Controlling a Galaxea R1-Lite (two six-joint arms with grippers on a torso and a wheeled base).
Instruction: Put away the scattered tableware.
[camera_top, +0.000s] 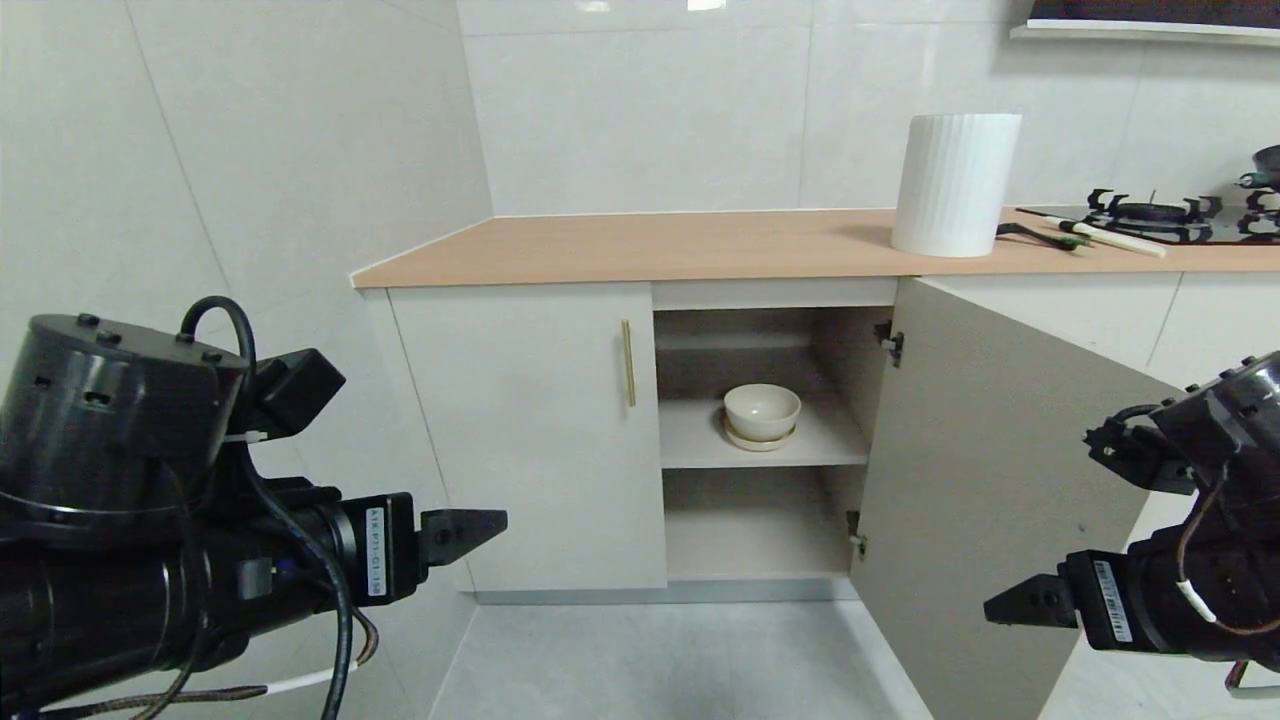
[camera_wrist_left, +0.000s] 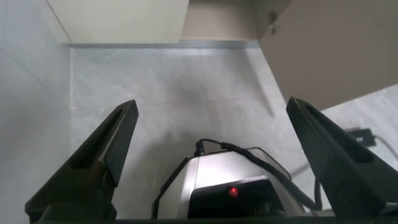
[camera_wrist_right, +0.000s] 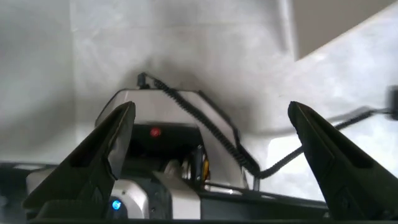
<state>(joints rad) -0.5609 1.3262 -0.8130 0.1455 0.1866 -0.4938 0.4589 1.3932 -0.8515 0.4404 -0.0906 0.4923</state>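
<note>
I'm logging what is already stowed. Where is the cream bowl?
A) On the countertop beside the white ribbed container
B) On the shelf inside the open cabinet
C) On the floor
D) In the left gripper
B: the bowl sits on a small plate on the shelf of the open cabinet, below the countertop.

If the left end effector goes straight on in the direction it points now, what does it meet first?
The left end effector would most likely meet the closed cabinet door, low down; only bare floor lies between. Depth is unclear.
</note>
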